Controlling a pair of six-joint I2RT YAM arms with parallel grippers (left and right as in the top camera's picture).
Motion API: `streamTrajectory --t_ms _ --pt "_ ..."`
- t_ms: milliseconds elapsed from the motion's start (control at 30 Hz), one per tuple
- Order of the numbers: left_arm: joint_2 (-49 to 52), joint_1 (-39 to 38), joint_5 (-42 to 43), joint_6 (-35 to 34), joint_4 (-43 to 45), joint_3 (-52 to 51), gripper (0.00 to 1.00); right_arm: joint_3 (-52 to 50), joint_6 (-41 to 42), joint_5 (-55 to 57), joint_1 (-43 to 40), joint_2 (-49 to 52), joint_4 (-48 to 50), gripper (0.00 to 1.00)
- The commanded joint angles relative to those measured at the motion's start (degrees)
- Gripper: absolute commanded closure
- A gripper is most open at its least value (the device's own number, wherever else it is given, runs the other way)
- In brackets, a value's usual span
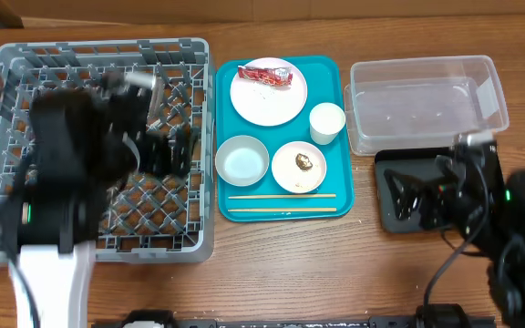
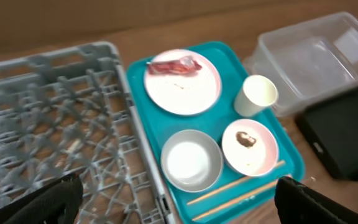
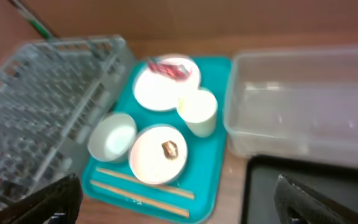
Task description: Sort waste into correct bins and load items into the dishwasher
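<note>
A brown wood-grain surface (image 1: 272, 264) carries four things. At the far left sits a large square grey plastic dish rack (image 1: 108, 46) with a lattice floor and low openwork walls. Just beside it, in the middle, lies a teal rectangular plastic serving tray (image 1: 331, 77) with its long side running front to back. To the right stands a clear plastic rectangular tub (image 1: 427, 100), close to the teal tray's back corner. Directly in front of the tub lies a shallow black rectangular tray (image 1: 392, 219) — the two touch or very nearly do.

Tray (image 1: 342, 169) between rack (image 1: 108, 46) (left) and tub (image 1: 417, 64)
</note>
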Motion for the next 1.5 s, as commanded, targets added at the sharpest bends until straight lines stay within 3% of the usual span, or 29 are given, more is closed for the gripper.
streamTrajectory --t_ms 0,67,233,500,833,1133,1267,1467 --pt "11.13 0.24 5.31 3.98 -3.58 10.08 0.0 6.36 -2.23 8.98 -0.07 5.51 -4.7 0.0" --pt "17.55 0.02 5.29 6.08 -6.45 16.72 0.0 7.23 -2.34 12.83 -0.07 7.78 -5.75 0.0" --pt "36.59 -3.23 4.63 9.4 -16.0 41.24 0.0 7.23 -2.34 5.42 -0.07 12.74 -5.81 0.0" --pt "49.79 -8.83 4.07 9.38 -14.73 61.2 0.0 7.23 -2.36 -2.12 -0.04 17.97 -8.22 0.0" --pt "54.25 -11.1 -1.42 9.35 -13.62 61.55 0.0 7.23 -2.1 -4.57 -0.04 20.17 -8.13 0.0" --pt "53.24 -10.29 -1.86 9.14 -18.62 61.72 0.0 8.59 8.59 -6.29 3.5 22.86 5.64 0.0" --pt "51.71 -9.53 -3.39 8.66 -21.92 61.75 0.0 17.05 11.32 -1.25 9.73 31.74 4.76 0.0" --pt "48.46 -6.64 -6.43 3.61 -24.09 61.75 0.0 39.23 13.38 6.36 17.9 50.71 -1.73 0.0"
